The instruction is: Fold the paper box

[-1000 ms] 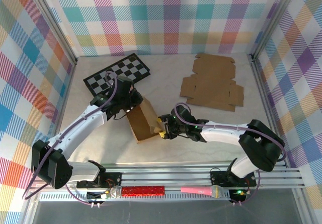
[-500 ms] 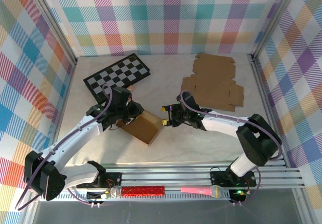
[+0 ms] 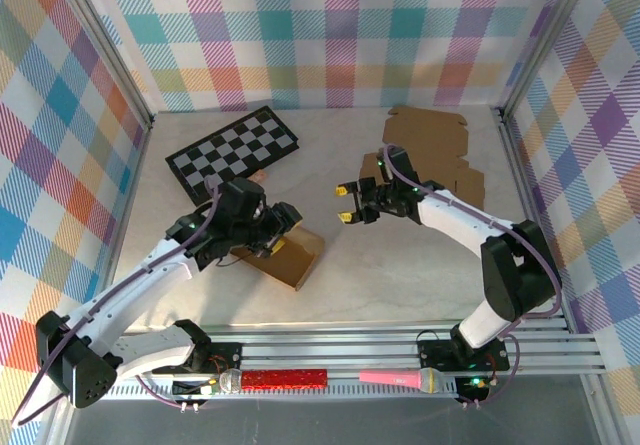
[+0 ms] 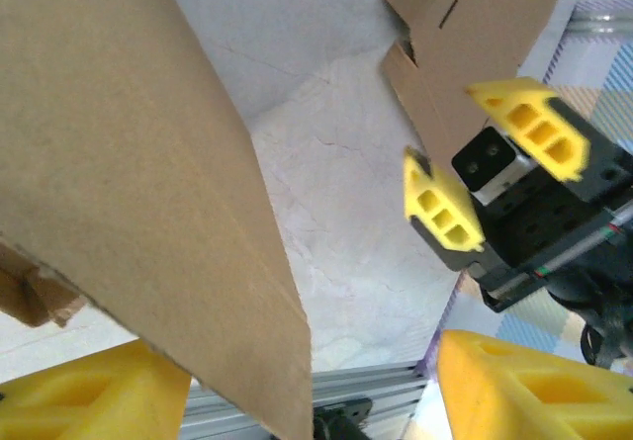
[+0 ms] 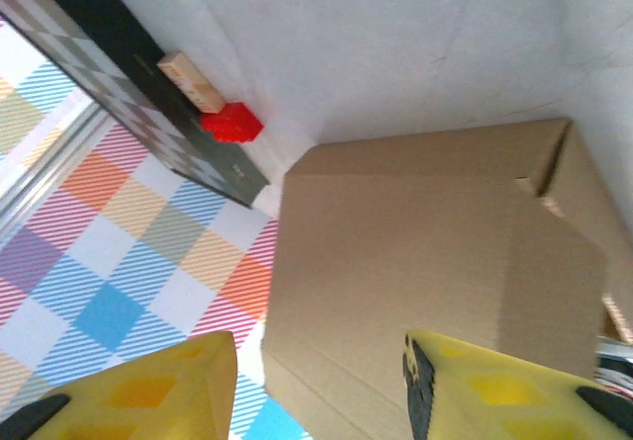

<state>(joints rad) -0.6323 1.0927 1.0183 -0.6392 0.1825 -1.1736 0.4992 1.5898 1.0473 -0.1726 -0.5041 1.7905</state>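
The brown paper box [image 3: 292, 252] lies on its side on the table, left of centre. My left gripper [image 3: 282, 227] hovers over its top edge, jaws open. In the left wrist view a box wall [image 4: 129, 163] stands close to the left finger [image 4: 89, 400] and well apart from the other finger, so the left gripper [image 4: 312, 381] holds nothing. My right gripper [image 3: 345, 204] hangs open to the box's right, clear of it. From the right wrist, the box [image 5: 425, 262] lies beyond the open right gripper [image 5: 316, 361].
A flat cardboard blank [image 3: 425, 160] lies at the back right and a checkerboard [image 3: 235, 148] at the back left. A red block [image 5: 232, 122] and a wooden block [image 5: 193, 81] sit by the board. Plaid walls enclose the table; a rail [image 3: 340, 350] runs along the front.
My left gripper has opened and let go of the box, which lies on its side. My right gripper has pulled away from the box toward the back right.
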